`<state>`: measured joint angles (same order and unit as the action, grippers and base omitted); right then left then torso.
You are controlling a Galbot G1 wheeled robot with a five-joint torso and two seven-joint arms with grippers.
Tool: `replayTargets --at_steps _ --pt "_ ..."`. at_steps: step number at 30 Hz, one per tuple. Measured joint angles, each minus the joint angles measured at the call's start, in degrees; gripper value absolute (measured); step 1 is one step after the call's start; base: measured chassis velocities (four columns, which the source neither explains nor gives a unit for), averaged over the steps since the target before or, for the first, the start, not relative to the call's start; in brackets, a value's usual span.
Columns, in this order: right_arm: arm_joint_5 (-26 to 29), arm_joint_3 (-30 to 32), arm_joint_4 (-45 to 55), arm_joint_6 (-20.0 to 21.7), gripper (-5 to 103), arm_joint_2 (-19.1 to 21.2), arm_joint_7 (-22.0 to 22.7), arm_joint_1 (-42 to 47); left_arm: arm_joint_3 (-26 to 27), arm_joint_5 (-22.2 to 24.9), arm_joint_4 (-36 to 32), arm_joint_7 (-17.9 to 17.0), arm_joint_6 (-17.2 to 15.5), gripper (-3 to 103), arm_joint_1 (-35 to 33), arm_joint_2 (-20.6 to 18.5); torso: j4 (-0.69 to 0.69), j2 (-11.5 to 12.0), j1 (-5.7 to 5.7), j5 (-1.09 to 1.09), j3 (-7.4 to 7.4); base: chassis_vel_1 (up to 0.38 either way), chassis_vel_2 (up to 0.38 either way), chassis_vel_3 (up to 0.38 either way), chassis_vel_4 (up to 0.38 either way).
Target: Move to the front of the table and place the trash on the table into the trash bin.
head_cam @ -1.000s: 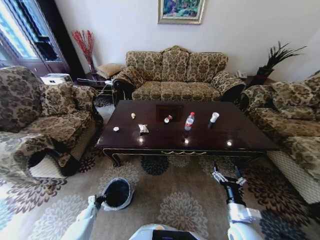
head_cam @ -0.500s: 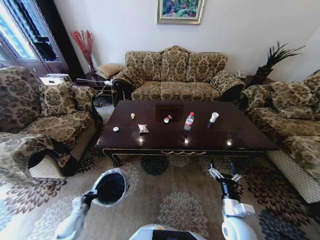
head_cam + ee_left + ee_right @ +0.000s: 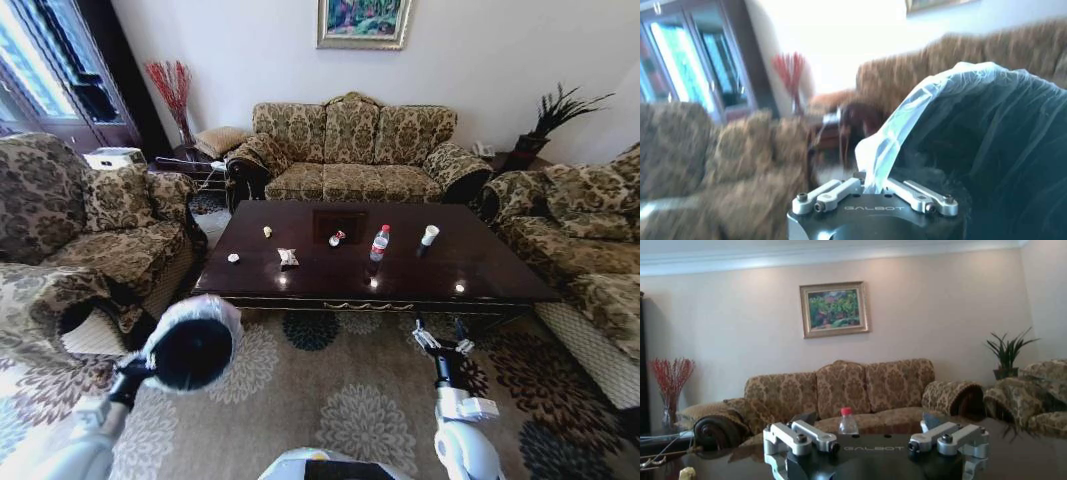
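The dark glossy table (image 3: 480, 272) stands ahead of me on the carpet. On it lies the trash: a white scrap (image 3: 232, 257), a yellowish scrap (image 3: 267, 231), a snack wrapper (image 3: 288, 257), a red-white wrapper (image 3: 336, 238), a red-capped bottle (image 3: 378, 243) and a white cup (image 3: 429, 235). My left gripper (image 3: 133, 368) holds the black trash bin (image 3: 190, 345) up off the floor at the near left, shut (image 3: 873, 192) on its bag-lined rim (image 3: 960, 100). My right gripper (image 3: 440, 342) hovers open before the table's front edge. In the right wrist view its fingers (image 3: 800, 437) stand apart, with the bottle (image 3: 848, 422) beyond.
Patterned sofas ring the table: one behind (image 3: 350, 150), an armchair on the left (image 3: 70, 230), another on the right (image 3: 590, 240). Floral carpet (image 3: 340, 410) lies open between me and the table. A red-twig vase (image 3: 172, 95) and a plant (image 3: 555, 115) stand in the far corners.
My left arm has lifted the trash bin off the carpet, up and to the left. The right gripper has edged closer to the table's front edge.
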<state>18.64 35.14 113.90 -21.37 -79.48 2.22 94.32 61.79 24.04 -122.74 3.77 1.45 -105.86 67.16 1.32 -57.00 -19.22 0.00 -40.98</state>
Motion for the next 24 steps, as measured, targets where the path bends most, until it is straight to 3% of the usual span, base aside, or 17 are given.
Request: replayTargets --at_steps 3,7,14,19,20,24 --pt "-0.4 0.1 0.5 0.5 100 0.6 0.1 -0.3 0.1 1.7 -4.7 -0.9 -2.1 0 1.7 -0.9 0.00 0.0 0.00 0.00 0.00 0.000 0.000 0.000 0.000" --pt "-1.9 0.3 3.0 4.4 100 1.5 0.8 -0.8 -0.8 3.9 -10.5 -3.6 -3.9 0 6.4 -4.5 0.00 0.0 0.00 0.01 0.00 0.000 0.000 0.000 0.000" --pt "-2.6 -0.4 6.8 8.0 100 3.5 1.9 -0.9 -2.2 4.4 -6.9 -4.9 -5.8 0 12.1 -9.0 0.03 0.0 -0.01 -0.03 0.00 0.000 0.000 0.000 0.000" --pt "-2.7 -0.3 6.9 7.9 100 3.7 1.7 -0.5 -3.4 5.2 -4.9 -5.3 -7.7 0 12.0 -11.1 0.02 0.0 -0.01 -0.02 0.00 0.021 0.025 -0.008 -0.016" --pt "-2.9 -0.4 6.5 7.2 100 3.0 1.3 0.1 -3.4 8.2 -4.1 -5.3 -9.8 0 10.9 -13.1 0.01 0.0 -0.01 0.01 0.00 0.085 0.066 -0.115 -0.096" --pt "-3.1 -0.4 5.7 6.3 100 2.2 0.7 0.6 -3.0 10.1 -3.0 -5.6 -10.8 0 10.7 -15.0 0.01 0.0 -0.01 0.00 0.00 0.112 0.114 -0.119 -0.110"
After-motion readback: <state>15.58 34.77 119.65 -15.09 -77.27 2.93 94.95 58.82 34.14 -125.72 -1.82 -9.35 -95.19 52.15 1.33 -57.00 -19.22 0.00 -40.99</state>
